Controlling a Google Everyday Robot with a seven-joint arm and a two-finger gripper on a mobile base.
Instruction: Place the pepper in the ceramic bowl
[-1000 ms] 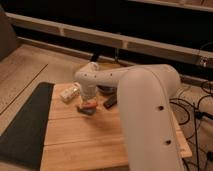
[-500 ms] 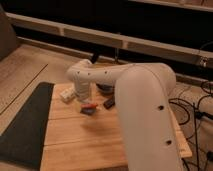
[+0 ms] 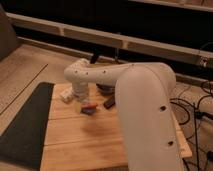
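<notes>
The pepper (image 3: 90, 106) is a small red-orange piece lying on the wooden table top, against the blue-grey block (image 3: 88, 111). The ceramic bowl (image 3: 104, 89) is dark and glossy and sits behind them, mostly hidden by my white arm (image 3: 130, 95). My gripper (image 3: 81, 94) hangs down from the wrist, just left of and behind the pepper, low over the table. It is not around the pepper.
A dark brown bar (image 3: 109, 102) lies right of the pepper. A pale tan object (image 3: 65, 95) sits left of the gripper. A dark mat (image 3: 25, 125) lies left of the table (image 3: 85, 145). Cables (image 3: 200, 110) trail on the floor at right.
My wrist and gripper have swung left, away from above the pepper. The pepper, block and bar have not moved.
</notes>
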